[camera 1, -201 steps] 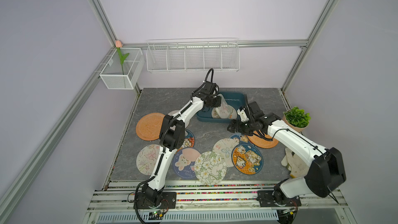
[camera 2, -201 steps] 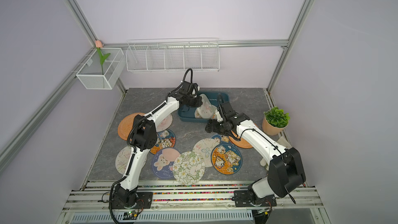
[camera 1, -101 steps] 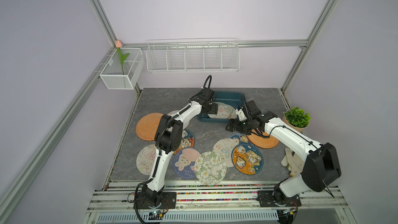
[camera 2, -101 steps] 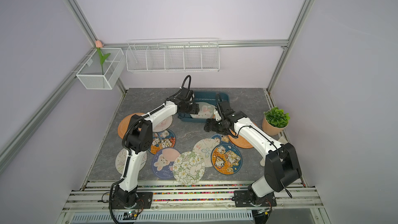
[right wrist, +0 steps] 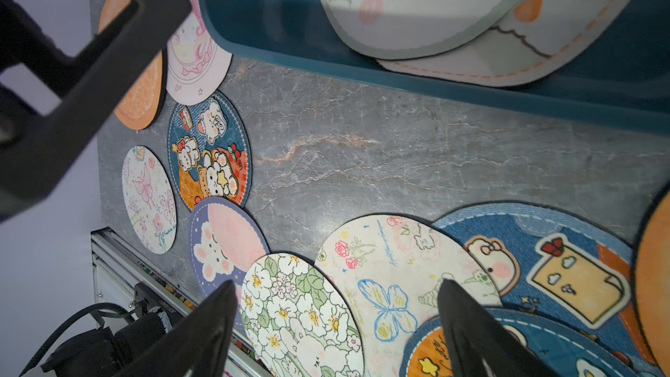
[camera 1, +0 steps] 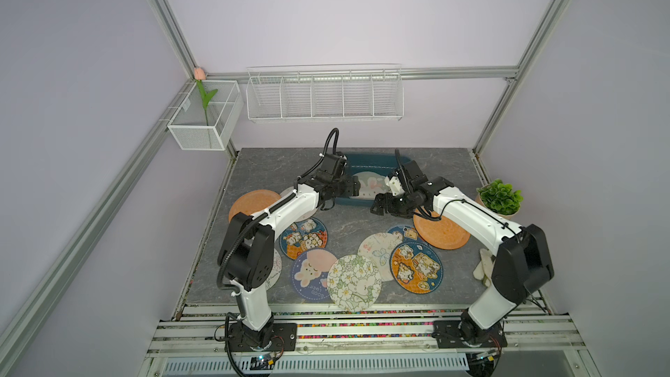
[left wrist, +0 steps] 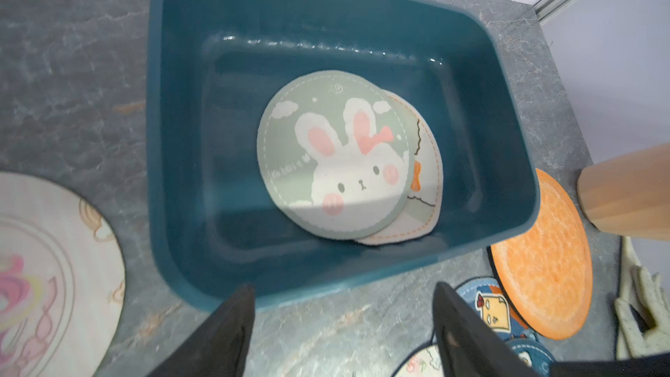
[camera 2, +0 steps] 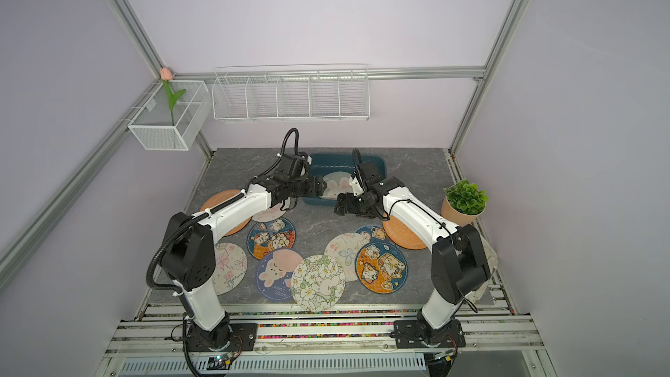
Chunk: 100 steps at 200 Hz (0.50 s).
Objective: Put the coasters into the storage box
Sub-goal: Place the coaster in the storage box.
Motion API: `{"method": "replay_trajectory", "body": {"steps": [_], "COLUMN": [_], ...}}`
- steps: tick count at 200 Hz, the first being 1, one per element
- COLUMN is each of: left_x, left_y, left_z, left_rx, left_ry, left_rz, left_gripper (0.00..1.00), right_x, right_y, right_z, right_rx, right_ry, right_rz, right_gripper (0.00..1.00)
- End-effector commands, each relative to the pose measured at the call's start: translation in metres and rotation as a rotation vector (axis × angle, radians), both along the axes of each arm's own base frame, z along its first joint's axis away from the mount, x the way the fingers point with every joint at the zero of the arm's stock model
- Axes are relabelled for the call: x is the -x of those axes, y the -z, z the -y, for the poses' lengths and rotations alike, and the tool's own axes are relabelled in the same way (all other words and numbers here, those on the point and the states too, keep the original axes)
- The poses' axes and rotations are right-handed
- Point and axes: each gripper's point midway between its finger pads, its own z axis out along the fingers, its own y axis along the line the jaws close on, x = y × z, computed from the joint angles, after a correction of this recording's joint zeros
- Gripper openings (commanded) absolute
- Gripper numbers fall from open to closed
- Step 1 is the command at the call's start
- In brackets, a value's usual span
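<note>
Grey tabletop [camera 1: 348, 226]: I see left gripper [camera 1: 354, 188] and right gripper [camera 1: 376, 208] spread, empty; butterfly coaster [camera 1: 377, 252] lies just near of the right one.

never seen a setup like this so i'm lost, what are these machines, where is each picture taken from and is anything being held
These are two white robot arms, a left arm and a right arm, each ending in a two-finger gripper. Two pictures look down from overhead and are nearly alike; two come from cameras on the wrists. On the grey table sits a blue storage box with a bunny coaster atop a cream coaster inside. About ten more coasters lie outside. The left gripper, by the box's rim, and the right gripper are both open, holding nothing.
</note>
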Motion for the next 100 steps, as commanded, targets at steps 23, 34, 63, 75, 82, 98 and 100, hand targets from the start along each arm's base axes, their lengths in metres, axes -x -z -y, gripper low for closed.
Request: {"method": "replay_trajectory", "body": {"steps": [23,34,63,75,82,98,100], "left_x": [0.017,0.021,0.028,0.031,0.031,0.030,0.029], "left_y": [-0.012,-0.011,-0.003,0.001,0.003,0.006,0.006], "left_z": [-0.046,-0.061,-0.103,-0.120,-0.129,-0.145,-0.147], "left_rx": [0.072,0.066,0.038,0.008,-0.014,-0.051,-0.052], "left_ry": [-0.121,-0.155,-0.255,-0.300,-0.326,-0.351,-0.356], "left_rz": [-0.019,-0.027,-0.059,-0.064,-0.062,-0.054,-0.055], "left_gripper": [0.76,0.75,0.74,0.74,0.74,0.74,0.74], "right_x": [0.007,0.005,-0.002,-0.005,-0.007,-0.010,-0.010], "right_y": [0.007,0.008,0.011,0.013,0.014,0.018,0.018], "right_z": [-0.036,-0.045,-0.068,-0.077,-0.082,-0.095,-0.097], "right_rx": [-0.014,-0.012,-0.006,-0.006,-0.005,-0.009,-0.011], "right_ry": [-0.095,-0.109,-0.129,-0.133,-0.135,-0.142,-0.144], "right_rz": [-0.021,-0.017,-0.015,-0.017,-0.017,-0.024,-0.024], "right_gripper": [0.89,0.88,0.89,0.89,0.89,0.89,0.89]}}
